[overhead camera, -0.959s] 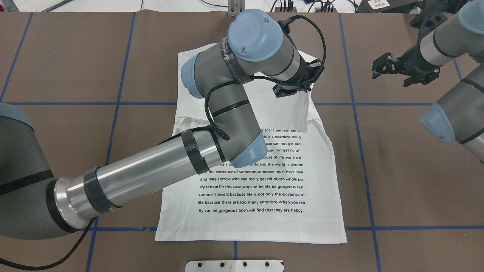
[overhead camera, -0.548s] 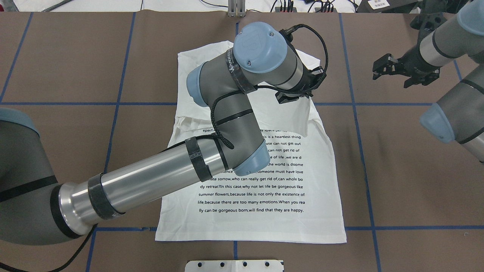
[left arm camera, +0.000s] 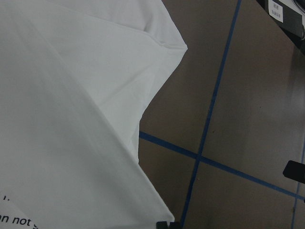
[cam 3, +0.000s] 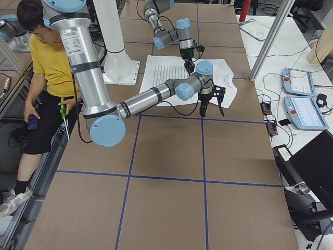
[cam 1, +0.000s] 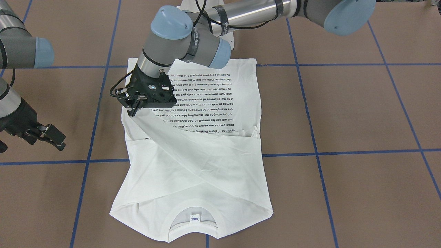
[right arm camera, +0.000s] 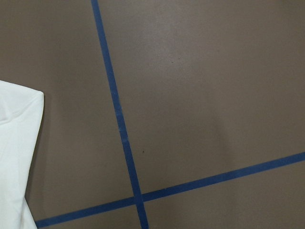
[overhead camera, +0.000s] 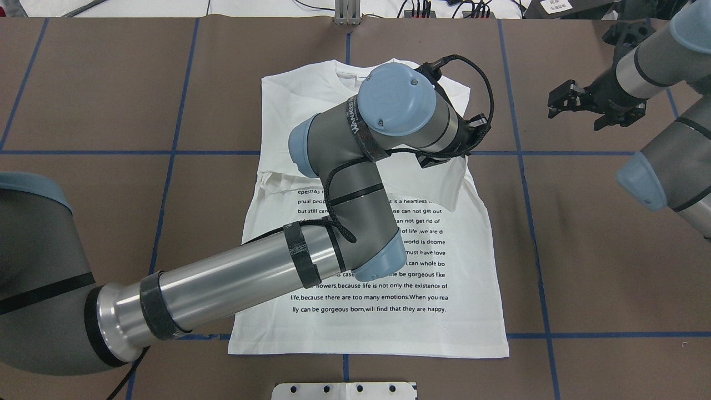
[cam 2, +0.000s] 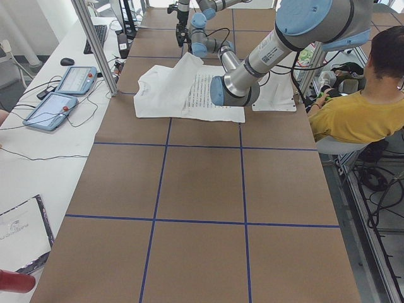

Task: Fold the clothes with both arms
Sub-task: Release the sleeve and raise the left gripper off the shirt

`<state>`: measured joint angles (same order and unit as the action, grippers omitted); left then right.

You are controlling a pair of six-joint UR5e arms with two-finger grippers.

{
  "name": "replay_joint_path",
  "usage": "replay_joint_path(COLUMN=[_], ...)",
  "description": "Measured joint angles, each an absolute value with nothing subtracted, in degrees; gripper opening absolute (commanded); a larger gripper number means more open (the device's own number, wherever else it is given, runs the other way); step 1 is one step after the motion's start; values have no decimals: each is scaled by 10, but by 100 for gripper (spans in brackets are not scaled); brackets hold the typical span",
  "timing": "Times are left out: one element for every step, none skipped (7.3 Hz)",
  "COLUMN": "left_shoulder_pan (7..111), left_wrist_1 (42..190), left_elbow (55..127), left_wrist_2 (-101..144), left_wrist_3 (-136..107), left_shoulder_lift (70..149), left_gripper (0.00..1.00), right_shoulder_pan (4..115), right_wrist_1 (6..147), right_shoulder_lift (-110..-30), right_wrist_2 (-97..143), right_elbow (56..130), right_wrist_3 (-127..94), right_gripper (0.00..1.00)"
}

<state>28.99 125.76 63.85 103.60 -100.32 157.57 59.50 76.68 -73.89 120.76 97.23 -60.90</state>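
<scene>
The white T-shirt [overhead camera: 377, 316] lies flat on the brown bench [overhead camera: 611, 278], hem nearest the robot and black lettering face up; the left arm [overhead camera: 233, 278] reaches across it from the near side, and the left claw [cam 1: 132, 111] is pinched tight on a sleeve [cam 1: 162, 137], holding it lifted and taut at the shirt's right edge. Farther out, the ribbed collar [cam 1: 194, 210] with its small label rests at the shirt's far end; the right claw [overhead camera: 558, 103] hangs above the bench well apart from the shirt, jaws parted, gripping nothing.
</scene>
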Motion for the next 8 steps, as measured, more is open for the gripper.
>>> replay_joint_path(left_shoulder_pan=[289, 288, 288, 287, 287, 287, 289, 293], left_wrist_1=[1268, 1278, 1283, 1286, 1286, 1287, 1285, 1278], left_elbow=[619, 603, 595, 592, 592, 594, 603, 620], left_wrist_2=[1033, 1029, 1026, 1025, 1024, 1024, 1025, 1027], left_wrist_3=[-1005, -1006, -1007, -1007, -1007, -1008, -1008, -1006], left_shoulder_lift=[1588, 1597, 1602, 1607, 1609, 1610, 1609, 1604], left_gripper=[55, 65, 66, 67, 67, 66, 66, 64], right_shoulder_pan=[595, 595, 595, 595, 595, 593, 588, 569], right_wrist_1=[767, 766, 766, 766, 766, 766, 766, 765], right_shoulder_lift=[-739, -739, -739, -740, -740, -740, -741, -741], right_wrist_2=[1208, 1208, 1208, 1208, 1208, 1209, 1215, 1223], right_elbow=[969, 967, 967, 970, 973, 977, 989, 1010], right_wrist_3=[-609, -609, -610, -611, -613, -618, -639, -694], right_gripper=[100, 100, 100, 100, 100, 100, 100, 100])
